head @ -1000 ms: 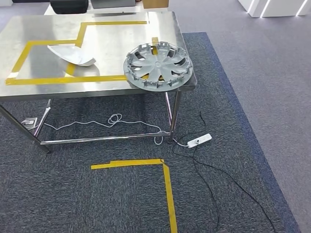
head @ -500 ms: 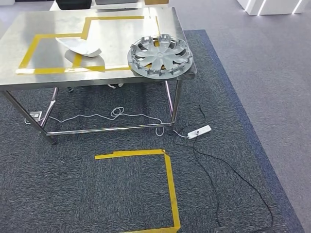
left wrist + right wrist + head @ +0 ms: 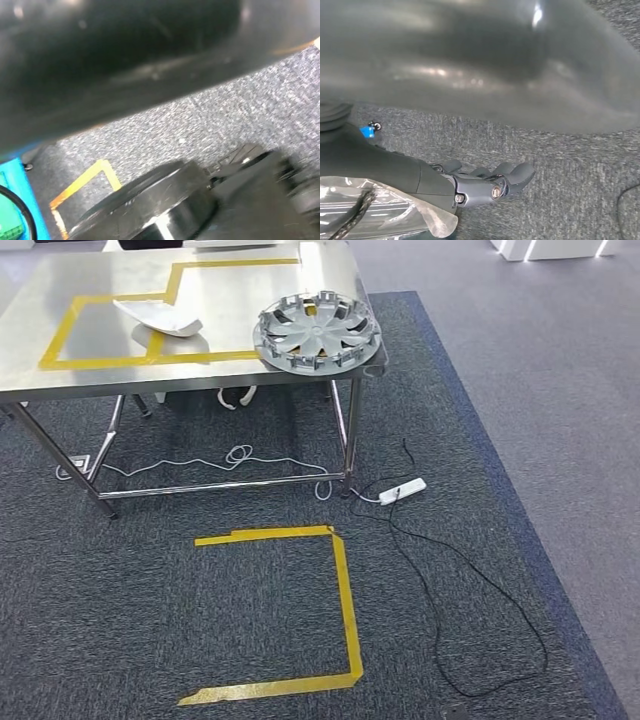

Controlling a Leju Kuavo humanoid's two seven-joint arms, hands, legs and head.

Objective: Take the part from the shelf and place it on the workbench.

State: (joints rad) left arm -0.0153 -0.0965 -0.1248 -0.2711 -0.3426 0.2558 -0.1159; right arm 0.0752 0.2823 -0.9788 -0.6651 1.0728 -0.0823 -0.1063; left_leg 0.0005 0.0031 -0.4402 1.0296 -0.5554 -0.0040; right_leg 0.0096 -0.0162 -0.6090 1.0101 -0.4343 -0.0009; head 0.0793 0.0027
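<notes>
Where the steel table [image 3: 45,370] ends, a round grey spoked part [image 3: 315,332] lies flat.
Right hand [image 3: 486,184] hangs empty, fingers extended; left hand's state cannot be told.

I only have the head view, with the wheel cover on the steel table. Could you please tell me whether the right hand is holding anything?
Observer: No, the right hand holds nothing. Its fingers lie stretched out above the grey carpet.
Operator: Thank you. Is anything on the floor near it?
Observer: A black cable curves across the carpet at the edge of the right wrist view.
Operator: And what does the left wrist view give you?
Observer: It is badly blurred, but a corner of yellow tape shows on the carpet there.
</notes>
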